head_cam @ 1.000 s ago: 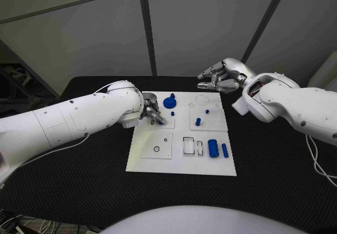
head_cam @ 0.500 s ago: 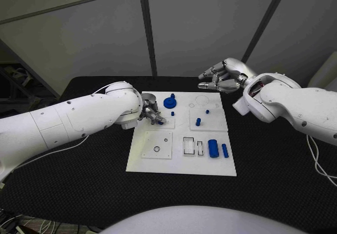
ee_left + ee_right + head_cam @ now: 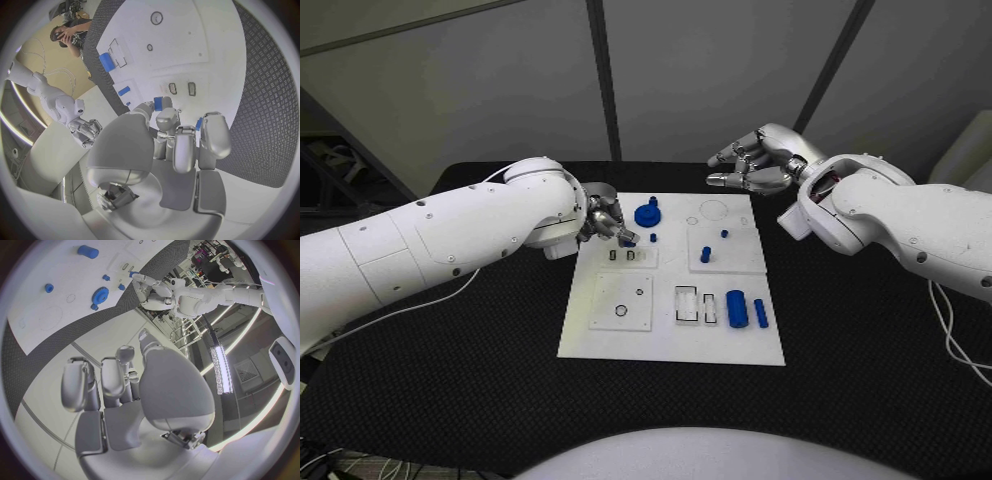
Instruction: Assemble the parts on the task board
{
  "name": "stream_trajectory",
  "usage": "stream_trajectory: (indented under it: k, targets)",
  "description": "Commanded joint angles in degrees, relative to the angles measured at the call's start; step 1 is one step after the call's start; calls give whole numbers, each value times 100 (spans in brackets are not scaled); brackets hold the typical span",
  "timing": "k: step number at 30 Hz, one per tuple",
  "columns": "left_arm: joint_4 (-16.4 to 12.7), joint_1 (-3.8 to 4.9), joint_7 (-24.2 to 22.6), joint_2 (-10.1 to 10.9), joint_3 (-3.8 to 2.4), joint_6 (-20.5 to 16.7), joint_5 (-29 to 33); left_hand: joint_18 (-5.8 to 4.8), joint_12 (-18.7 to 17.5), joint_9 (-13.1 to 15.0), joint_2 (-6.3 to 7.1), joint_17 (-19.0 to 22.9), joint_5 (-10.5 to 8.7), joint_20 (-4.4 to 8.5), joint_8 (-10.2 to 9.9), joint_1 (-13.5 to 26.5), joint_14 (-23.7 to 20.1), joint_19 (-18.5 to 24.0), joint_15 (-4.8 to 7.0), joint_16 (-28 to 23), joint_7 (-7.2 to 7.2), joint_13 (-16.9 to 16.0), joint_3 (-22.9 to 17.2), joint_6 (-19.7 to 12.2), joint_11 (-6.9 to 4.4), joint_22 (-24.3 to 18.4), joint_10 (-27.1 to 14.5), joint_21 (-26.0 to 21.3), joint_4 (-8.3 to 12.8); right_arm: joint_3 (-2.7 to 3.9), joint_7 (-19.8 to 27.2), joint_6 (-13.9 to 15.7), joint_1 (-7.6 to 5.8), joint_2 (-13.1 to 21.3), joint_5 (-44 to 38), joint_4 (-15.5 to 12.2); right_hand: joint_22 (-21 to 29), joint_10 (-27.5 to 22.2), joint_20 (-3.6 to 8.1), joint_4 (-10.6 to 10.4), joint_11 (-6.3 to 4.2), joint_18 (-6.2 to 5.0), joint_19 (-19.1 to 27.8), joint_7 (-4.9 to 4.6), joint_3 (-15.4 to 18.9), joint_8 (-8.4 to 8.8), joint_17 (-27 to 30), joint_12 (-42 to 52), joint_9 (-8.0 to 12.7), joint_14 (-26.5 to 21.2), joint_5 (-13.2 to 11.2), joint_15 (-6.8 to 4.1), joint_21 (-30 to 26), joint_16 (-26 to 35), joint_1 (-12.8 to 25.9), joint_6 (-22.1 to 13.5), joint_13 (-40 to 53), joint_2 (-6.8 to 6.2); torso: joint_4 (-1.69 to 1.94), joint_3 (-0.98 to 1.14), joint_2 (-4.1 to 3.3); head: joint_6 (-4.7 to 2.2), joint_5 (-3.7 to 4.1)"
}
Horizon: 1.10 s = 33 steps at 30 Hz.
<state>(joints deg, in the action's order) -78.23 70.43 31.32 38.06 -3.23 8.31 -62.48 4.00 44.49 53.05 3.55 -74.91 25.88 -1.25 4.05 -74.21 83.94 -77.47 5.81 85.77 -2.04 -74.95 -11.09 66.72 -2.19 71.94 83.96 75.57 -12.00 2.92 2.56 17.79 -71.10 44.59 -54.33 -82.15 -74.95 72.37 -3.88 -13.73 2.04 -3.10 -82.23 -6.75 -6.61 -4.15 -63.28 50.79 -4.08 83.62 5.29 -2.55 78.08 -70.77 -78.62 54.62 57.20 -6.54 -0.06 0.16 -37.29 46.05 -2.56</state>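
Left hand [image 3: 607, 226]: fingers pinched a small blue peg [image 3: 627, 240] over the task board [image 3: 672, 340] near its far left corner, beside the blue gear [image 3: 648, 212]. Right hand [image 3: 751, 160]: hung beyond the board's far edge, fingers curled, holding nothing. Step judged: peg insertion; next move calls for aligning it upright over a slot.

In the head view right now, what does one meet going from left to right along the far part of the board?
Left hand holding a small blue part → blue gear → round recess → right hand, raised beyond the board's far right corner.
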Motion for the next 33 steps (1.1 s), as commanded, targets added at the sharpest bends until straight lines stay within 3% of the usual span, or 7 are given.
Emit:
stream_trajectory:
  k: [1,12,14,18,21,25,33]
  targets:
    - [3,75,66,12,-20,291,149,98,-28,17,17,-838,22,9,42,72,452,53,-47,-19,-11,-56,-1413,-29,8,-17,282,-45,1363,3,38,3,-10,-8,-8,3,-214,28,-3,-37,-16,-20,-25,-2,-10,37,-7,16,6,85,32,9,-14,15,55,38,-1,-7,-4,1,-3,-30,-19]
    - [591,269,195,-313,-15,1412,553,117,-93,83,13,-846,-57,1,42,135,452,115,-59,-13,-28,-38,-1599,-59,20,-86,261,-120,1473,3,32,2,-11,-25,-8,15,-214,28,-3,-37,-16,-20,-25,-2,-10,37,-7,16,6,85,32,9,-14,15,55,38,-1,-7,-7,2,-10,20,-18]
    - [776,318,217,-429,37,1599,630,120,-100,97,2,-850,-91,-3,40,151,453,125,-64,-10,-33,-37,-1633,-70,25,-95,256,-131,1491,3,31,3,-11,-28,-8,16,-214,28,-3,-37,-16,-20,-25,-2,-10,37,-7,16,6,85,32,9,-14,15,55,38,-1,-7,-11,2,-13,32,-26]
    - [1158,444,290,-676,260,1759,727,119,-56,109,-14,-849,-111,-5,40,160,452,126,-66,-11,-36,-52,-1661,-76,27,-92,258,-132,1505,3,29,6,-11,-40,-8,19,-216,29,-2,-36,-17,-19,-27,-2,-10,37,-8,18,6,86,33,9,-12,15,54,38,0,-8,-10,5,-12,52,-40]
    - [1376,489,335,-823,362,1842,823,117,-16,114,-20,-851,-114,-6,41,162,452,119,-66,-9,-36,-66,-1672,-77,27,-82,263,-124,1511,3,29,6,-11,-49,-8,20,-220,31,-2,-35,-17,-18,-30,-1,-10,37,-9,23,6,86,34,9,-9,15,53,38,3,-9,-1,4,-10,64,-42]
    - [1572,514,371,-975,431,1919,921,117,-53,119,-25,-852,-119,-6,41,167,452,121,-67,-9,-37,-54,-1679,-79,29,-84,262,-127,1515,3,30,7,-11,-62,-8,23,-220,31,-2,-35,-17,-18,-30,-1,-10,37,-9,23,6,86,34,9,-9,15,53,38,3,-9,2,1,-10,75,-51]
    - [1660,525,410,-1069,468,1808,940,114,11,135,-38,-859,-114,-8,44,176,454,111,-68,-4,-39,-76,-1704,-83,30,-68,269,-116,1529,3,37,10,-11,-73,-5,27,-220,31,-2,-35,-17,-18,-30,-1,-10,37,-9,23,6,86,34,9,-9,15,53,38,3,-9,-3,0,-10,81,-60]
